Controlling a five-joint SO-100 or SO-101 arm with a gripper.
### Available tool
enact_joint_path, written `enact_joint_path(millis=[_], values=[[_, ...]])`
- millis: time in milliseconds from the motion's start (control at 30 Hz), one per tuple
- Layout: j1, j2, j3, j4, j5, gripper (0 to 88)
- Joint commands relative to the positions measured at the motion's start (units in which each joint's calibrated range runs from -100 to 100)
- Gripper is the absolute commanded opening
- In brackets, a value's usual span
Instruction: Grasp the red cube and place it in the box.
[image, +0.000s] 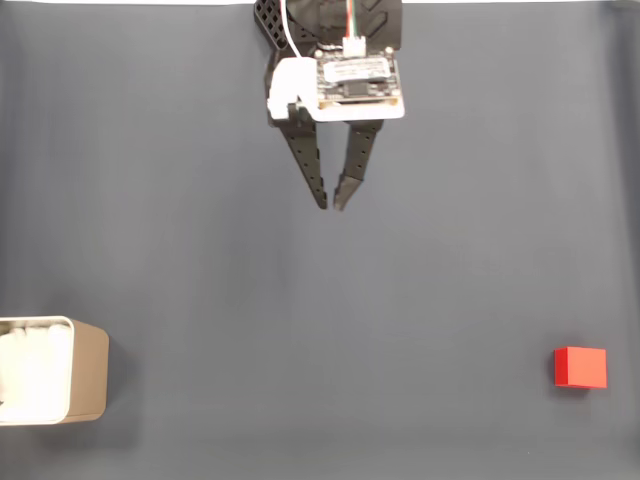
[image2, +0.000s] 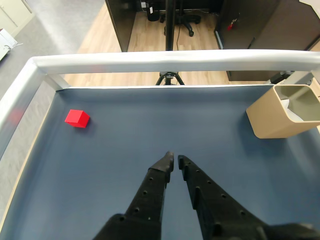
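Observation:
The small red cube (image: 580, 367) rests on the dark mat at the lower right of the fixed view; in the wrist view the red cube (image2: 77, 118) lies far left, near the mat's far edge. The beige box (image: 90, 365) stands at the lower left edge of the fixed view, its white interior facing up; the wrist view has the box (image2: 267, 117) at the far right. My gripper (image: 331, 205) hangs at the top centre, well away from both. Its black fingers meet almost tip to tip, shut with nothing between them, as the wrist view of the gripper (image2: 175, 157) confirms.
A dark grey mat (image: 320, 330) covers the table. A white rail (image2: 165, 61) frames the table's far and left sides in the wrist view, with a tripod (image2: 170, 77) and wooden floor beyond it. Wide open mat separates the cube and the box.

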Motion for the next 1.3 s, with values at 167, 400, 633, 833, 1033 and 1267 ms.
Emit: enact_joint_path(millis=[167, 400, 633, 833, 1033, 1267], values=[[-5.67, 2.14, -2.62, -3.91, 1.22, 0.0], [-11.28, 5.17, -4.26, -6.29, 1.66, 0.0], [-16.32, 9.33, -6.72, -8.50, 2.05, 0.0], [-18.74, 13.49, -8.46, -10.79, 2.88, 0.0], [-20.59, 18.78, -11.83, -11.61, 3.27, 0.0], [-21.72, 24.93, -15.30, -13.99, 3.47, 3.8]])
